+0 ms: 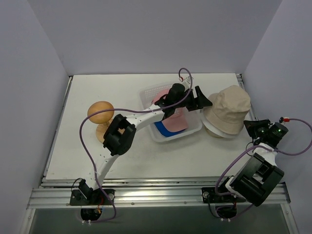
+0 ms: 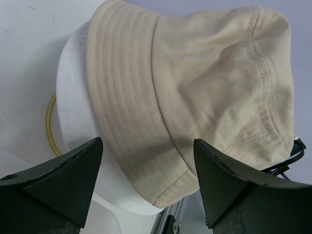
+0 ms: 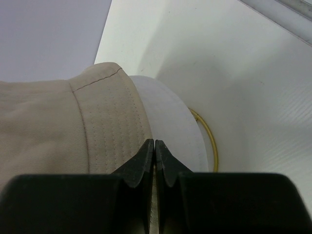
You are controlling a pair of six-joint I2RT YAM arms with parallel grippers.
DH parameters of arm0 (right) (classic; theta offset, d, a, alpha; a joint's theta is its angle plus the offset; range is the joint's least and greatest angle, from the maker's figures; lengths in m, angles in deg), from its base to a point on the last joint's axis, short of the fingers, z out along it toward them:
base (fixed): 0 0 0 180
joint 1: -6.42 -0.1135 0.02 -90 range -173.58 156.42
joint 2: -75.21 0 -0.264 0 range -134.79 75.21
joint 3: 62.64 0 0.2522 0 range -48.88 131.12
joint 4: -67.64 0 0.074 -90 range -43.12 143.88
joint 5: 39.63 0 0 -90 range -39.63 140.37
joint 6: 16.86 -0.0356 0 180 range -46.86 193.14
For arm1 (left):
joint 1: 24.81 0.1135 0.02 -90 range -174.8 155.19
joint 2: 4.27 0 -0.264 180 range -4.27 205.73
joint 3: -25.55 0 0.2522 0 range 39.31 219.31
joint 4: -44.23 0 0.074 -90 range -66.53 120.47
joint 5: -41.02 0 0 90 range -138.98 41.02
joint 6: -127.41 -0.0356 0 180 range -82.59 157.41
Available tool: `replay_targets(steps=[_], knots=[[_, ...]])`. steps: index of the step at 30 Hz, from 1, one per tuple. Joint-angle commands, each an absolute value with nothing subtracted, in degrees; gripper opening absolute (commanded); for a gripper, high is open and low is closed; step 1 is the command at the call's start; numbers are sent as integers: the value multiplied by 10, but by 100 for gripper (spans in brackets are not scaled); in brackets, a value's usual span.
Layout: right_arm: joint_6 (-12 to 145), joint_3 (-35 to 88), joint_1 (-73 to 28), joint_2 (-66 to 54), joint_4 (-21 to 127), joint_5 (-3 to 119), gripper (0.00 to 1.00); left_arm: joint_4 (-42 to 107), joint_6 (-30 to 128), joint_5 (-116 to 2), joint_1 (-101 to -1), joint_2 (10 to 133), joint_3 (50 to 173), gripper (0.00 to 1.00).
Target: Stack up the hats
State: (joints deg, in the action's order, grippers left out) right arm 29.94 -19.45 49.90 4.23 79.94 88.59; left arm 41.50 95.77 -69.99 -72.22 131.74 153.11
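Beige fabric bucket hat point(image 1: 227, 109) caps whitish hat point(image 2: 73, 92), stacked; left gripper point(image 1: 202, 99) gapes nearby, right gripper point(image 3: 155, 143) pressed together.

Right hand point(image 3: 154, 146) closed, tips together at the whitish hat point(image 3: 168, 122). Beige bucket hat point(image 3: 58, 126) sits over it. Thin yellow loop point(image 3: 210, 139) lies alongside on the white table point(image 3: 253, 97).

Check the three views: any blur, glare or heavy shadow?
Top external: even soft light, sharp, no glare, shadows faint around the beige bucket hat. Left wrist: hat stitching crisp; the open left pincer is dark, little detail. Right wrist: shut right pincer nearly black; whitish hat sits in soft shadow beside it.
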Motion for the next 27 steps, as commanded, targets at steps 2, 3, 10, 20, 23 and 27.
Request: replay_targets(steps=[2,3,10,20,23,27], knots=[[315,-196,502,46,824,899,0,443,963,-710,-729,1332,1571,83],[315,-198,502,45,824,899,0,443,964,-711,-730,1335,1573,82],[317,-206,503,45,826,897,0,446,963,-714,-733,1340,1579,58],[322,-222,502,42,824,888,0,404,938,-701,-730,1328,1559,2],[324,-227,502,38,823,881,0,374,912,-679,-729,1320,1551,2],[331,-233,502,22,828,877,0,334,878,-652,-727,1318,1550,2]])
